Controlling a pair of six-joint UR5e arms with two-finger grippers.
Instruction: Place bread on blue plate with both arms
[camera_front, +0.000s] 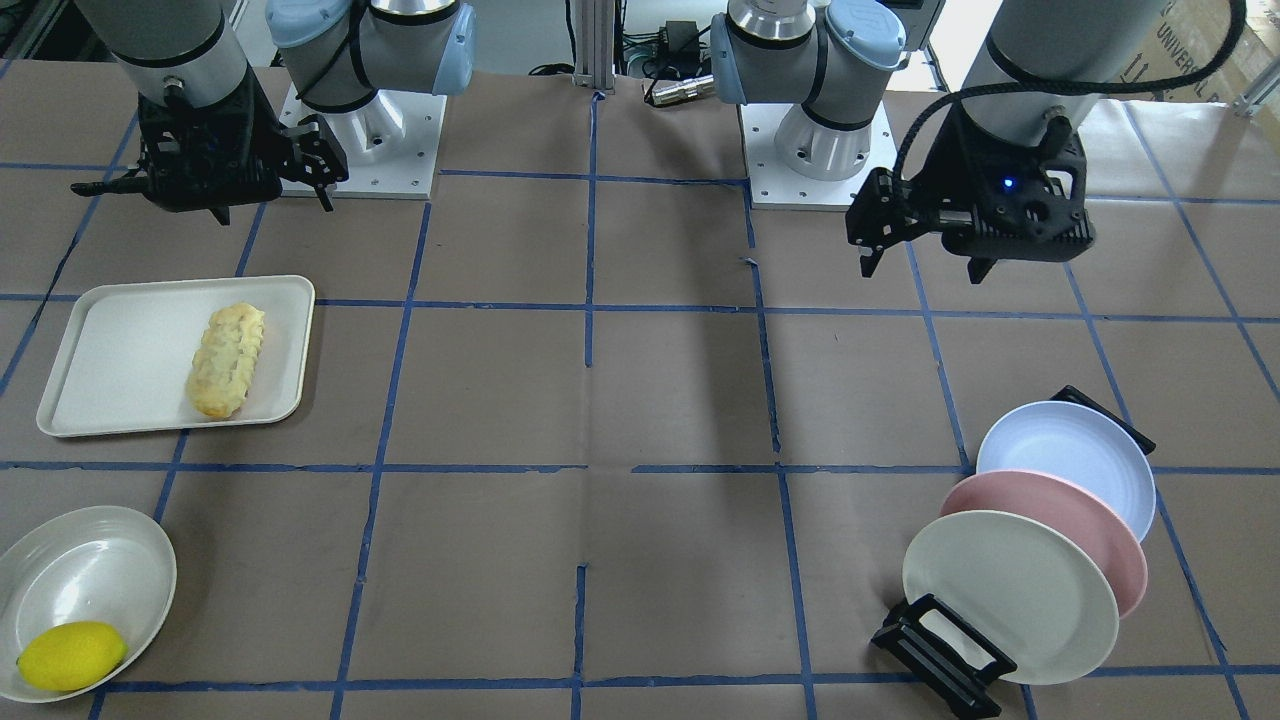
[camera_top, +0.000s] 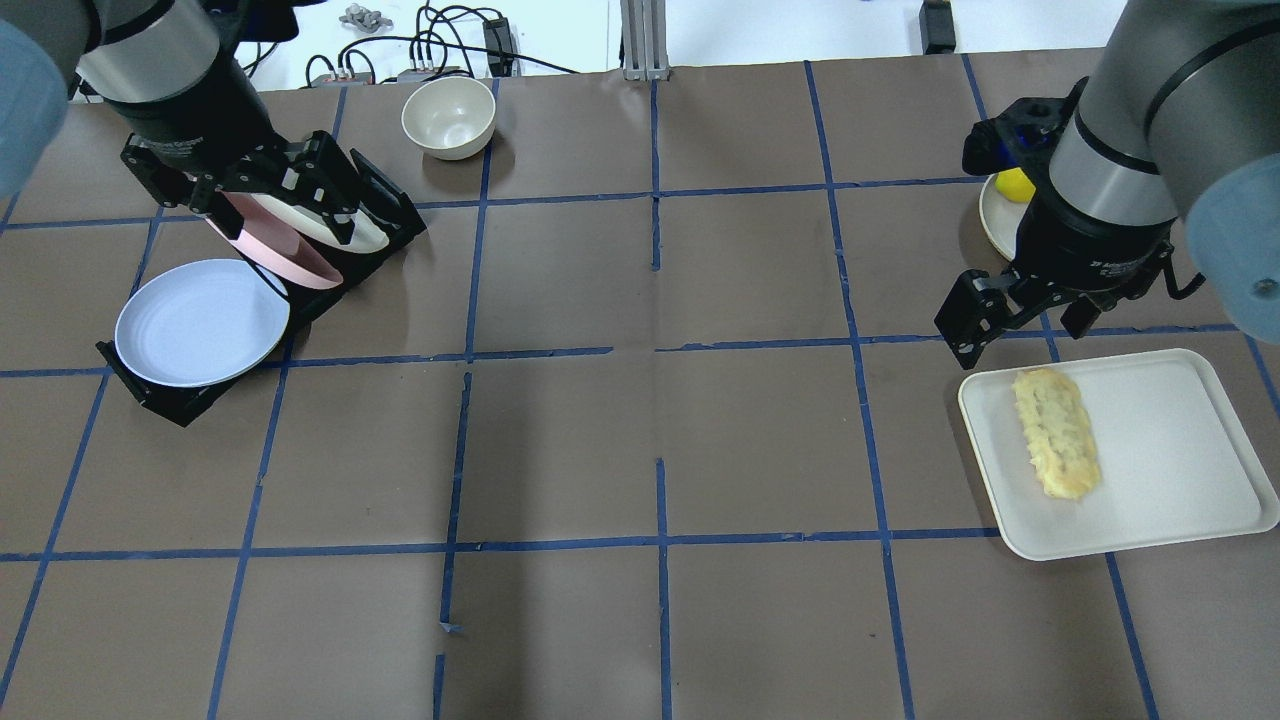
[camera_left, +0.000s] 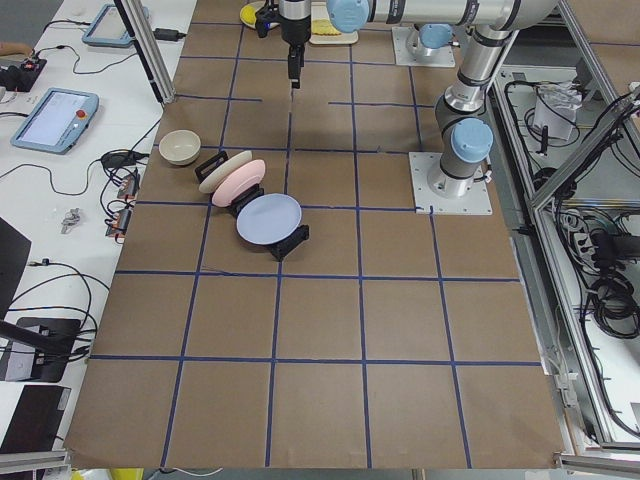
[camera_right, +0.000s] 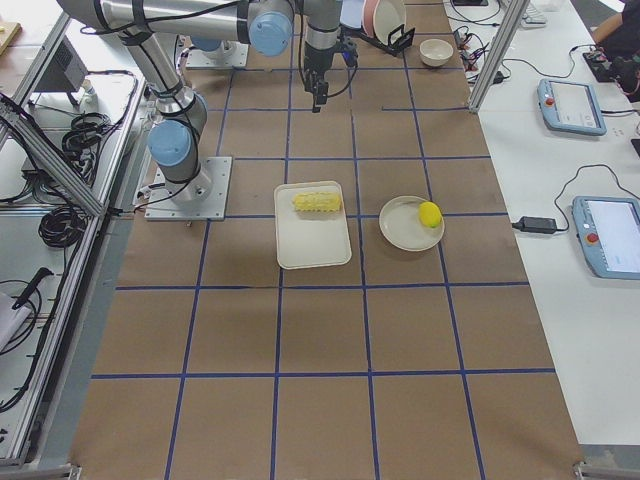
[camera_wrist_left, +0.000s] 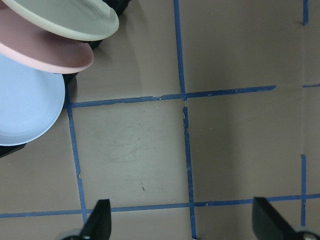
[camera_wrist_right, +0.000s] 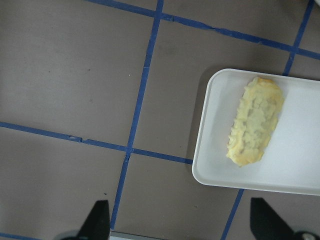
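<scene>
The bread (camera_front: 227, 360) lies on a white tray (camera_front: 120, 350), also in the overhead view (camera_top: 1056, 432) and the right wrist view (camera_wrist_right: 256, 121). The blue plate (camera_front: 1065, 465) leans in a black rack (camera_front: 940, 650) at the end nearest the robot, also in the overhead view (camera_top: 200, 322) and the left wrist view (camera_wrist_left: 22, 107). My left gripper (camera_top: 240, 190) hovers open and empty over bare table beside the rack; its fingertips (camera_wrist_left: 100, 220) stand wide apart. My right gripper (camera_top: 1020, 320) hovers open and empty beside the tray, towards the table's middle, apart from the bread.
A pink plate (camera_front: 1050, 530) and a cream-white plate (camera_front: 1010, 590) lean in the same rack. A lemon (camera_front: 72, 655) lies in a shallow white dish (camera_front: 90, 560) past the tray. A cream bowl (camera_top: 448, 117) stands at the far edge. Blue tape lines grid the brown table.
</scene>
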